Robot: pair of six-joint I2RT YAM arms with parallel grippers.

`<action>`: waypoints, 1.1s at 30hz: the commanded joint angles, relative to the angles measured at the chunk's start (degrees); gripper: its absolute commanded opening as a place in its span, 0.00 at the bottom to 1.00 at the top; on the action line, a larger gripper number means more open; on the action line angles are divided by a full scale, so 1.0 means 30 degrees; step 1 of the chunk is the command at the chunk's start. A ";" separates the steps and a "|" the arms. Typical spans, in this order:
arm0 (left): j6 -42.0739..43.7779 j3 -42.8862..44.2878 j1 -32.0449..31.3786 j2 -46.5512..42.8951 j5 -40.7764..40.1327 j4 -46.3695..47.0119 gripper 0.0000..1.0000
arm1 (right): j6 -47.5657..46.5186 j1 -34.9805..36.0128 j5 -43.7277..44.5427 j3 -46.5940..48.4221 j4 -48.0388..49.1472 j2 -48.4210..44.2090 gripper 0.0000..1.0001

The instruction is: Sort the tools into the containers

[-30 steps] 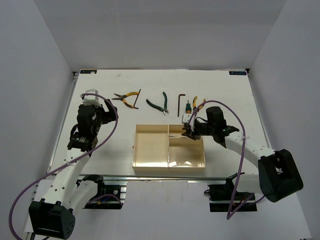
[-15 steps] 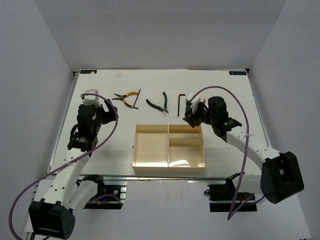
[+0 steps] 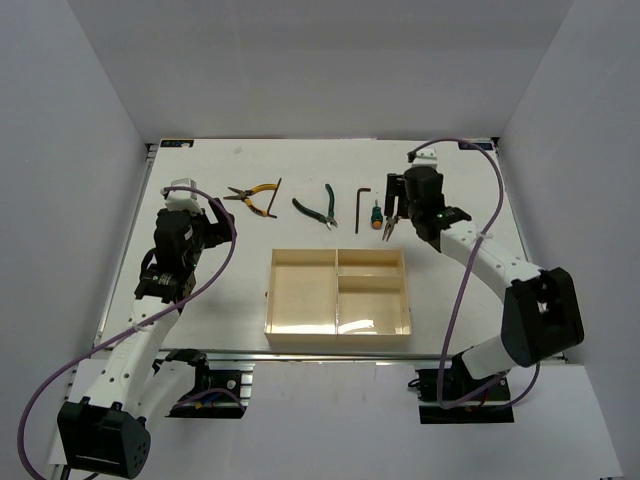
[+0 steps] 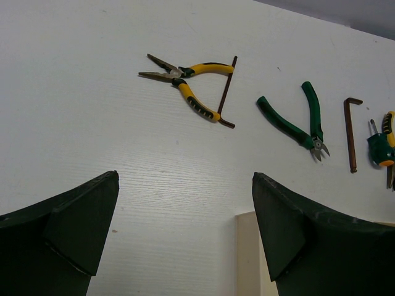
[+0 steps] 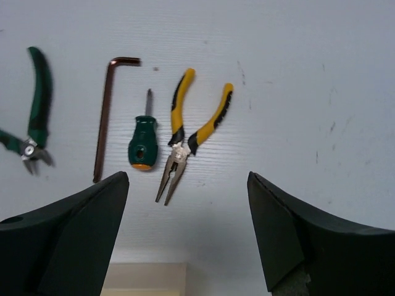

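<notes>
The tools lie in a row on the white table beyond the cream three-compartment tray (image 3: 302, 300). From the left they are yellow-handled pliers (image 3: 253, 196) with a dark hex key (image 3: 275, 196) against them, green-handled pliers (image 3: 316, 207), a second hex key (image 3: 361, 205), a green screwdriver (image 3: 376, 215) and another pair of yellow pliers (image 5: 191, 132). My right gripper (image 3: 392, 212) hovers open over that last pair and the screwdriver (image 5: 143, 145), holding nothing. My left gripper (image 3: 217, 213) stands open and bare left of the tray, near the left yellow pliers (image 4: 185, 83).
In the right wrist view a corner of the tray (image 5: 148, 277) shows at the bottom edge. In the left wrist view another tray corner (image 4: 247, 259) sits by the right finger. White walls enclose the table on three sides.
My right arm has swung from above the tray's far right compartment out to the tools at the right end of the row, and its jaws have spread wide. The left arm has not moved.
</notes>
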 commanded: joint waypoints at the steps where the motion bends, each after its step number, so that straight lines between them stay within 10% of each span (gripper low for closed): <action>1: -0.0119 0.0703 -0.0108 0.0010 -0.0161 -0.0058 0.98 | 0.4526 -0.0268 0.3373 0.2331 -0.2677 0.1358 0.82; 10: -0.0119 0.0703 -0.0108 -0.0136 -0.0133 -0.0117 0.98 | 0.7372 -0.1293 0.2819 0.8809 -0.8399 0.7832 0.67; 24: -0.0089 0.0762 -0.0108 -0.0078 -0.0015 -0.0204 0.98 | 0.7580 -0.2786 0.0299 0.8756 -0.7525 1.0739 0.40; 33: -0.0090 0.0762 -0.0108 -0.0020 0.0190 -0.0117 0.98 | 0.7549 -0.2905 0.0327 0.7851 -0.6615 0.9658 0.47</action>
